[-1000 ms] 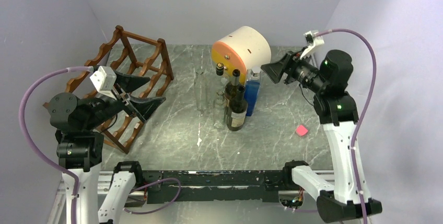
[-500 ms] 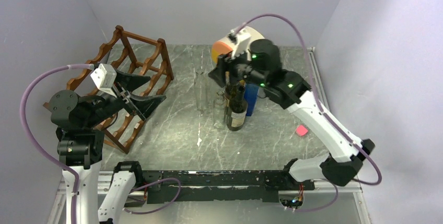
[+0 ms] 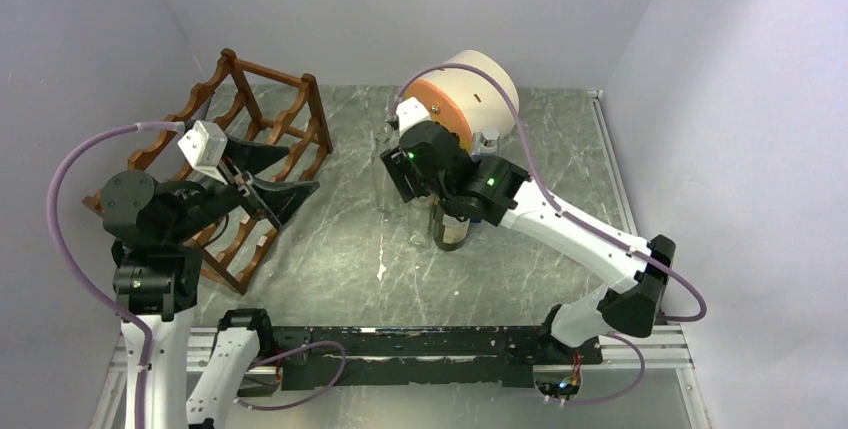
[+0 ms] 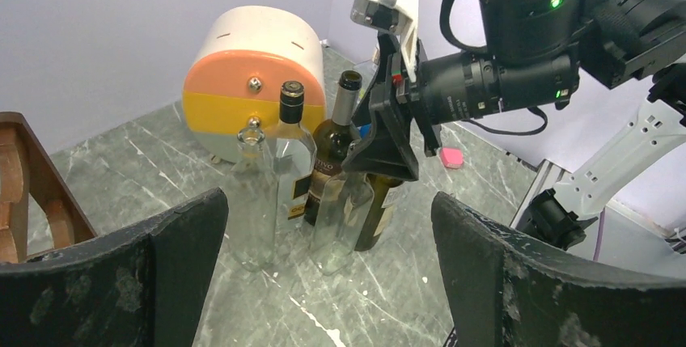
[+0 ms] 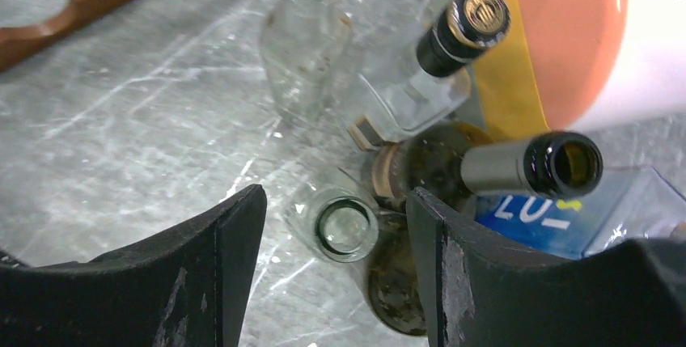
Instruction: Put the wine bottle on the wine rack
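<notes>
The wine bottle [image 5: 493,167] stands upright in the middle of the table [image 3: 340,239], just on the near side of a round cream-and-orange container [image 3: 470,84]. It is the dark green bottle with a grey neck sleeve and an open mouth. It is packed into a tight cluster: a clear square bottle with a black cap [image 5: 453,40] and two clear uncapped bottles [image 5: 344,230] are to its left, and a blue bottle [image 5: 558,217] is to its right. A second dark bottle seems to stand just beside it. The wine rack [image 3: 270,114] sits at the far left of the table, well apart from the cluster.

The right gripper [image 5: 333,205] hangs over the bottles with its claw part open and nothing in it. In its wrist view the mouth of a small clear bottle lies between the fingers, and the wine bottle's neck is off to the right. The left gripper [image 3: 300,171] is raised over the rack, spread and also empty.

The bottle is glass, so it is probably heavy, rigid, smooth enough to slip and breakable if dropped. Its body looks hemmed in by its neighbours. The neck is the free part, so a firm hold below the lip seems the best choice, followed by a straight lift to avoid toppling the clear bottles
</notes>
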Available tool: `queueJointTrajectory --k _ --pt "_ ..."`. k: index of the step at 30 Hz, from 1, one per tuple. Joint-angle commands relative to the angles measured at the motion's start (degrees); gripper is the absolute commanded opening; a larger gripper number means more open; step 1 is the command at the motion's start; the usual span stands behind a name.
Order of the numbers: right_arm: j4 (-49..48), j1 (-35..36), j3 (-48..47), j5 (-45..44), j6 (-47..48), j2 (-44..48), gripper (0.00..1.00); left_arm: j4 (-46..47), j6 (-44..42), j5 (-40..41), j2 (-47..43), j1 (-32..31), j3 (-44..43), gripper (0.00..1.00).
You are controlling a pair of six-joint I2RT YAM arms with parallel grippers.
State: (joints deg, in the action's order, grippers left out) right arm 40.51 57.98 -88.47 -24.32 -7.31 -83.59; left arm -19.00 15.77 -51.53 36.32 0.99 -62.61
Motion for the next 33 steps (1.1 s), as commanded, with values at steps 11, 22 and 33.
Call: queueJointTrajectory --k 11,22,33 --pt "-5.2 0.3 8.7 -6.0 -7.4 1.5 0.64 3.6 1.5 1.8 1.1 -0.5 2.0 1.0" --pt "-9.4 0.3 10.2 -5.2 -7.0 0.4 0.47 4.3 1.7 2.1 2.3 -0.5 2.7 0.99" --pt "-13.6 0.3 8.9 2.3 -3.8 1.1 0.0 6.1 1.8 4.5 2.4 -0.6 6.6 0.93"
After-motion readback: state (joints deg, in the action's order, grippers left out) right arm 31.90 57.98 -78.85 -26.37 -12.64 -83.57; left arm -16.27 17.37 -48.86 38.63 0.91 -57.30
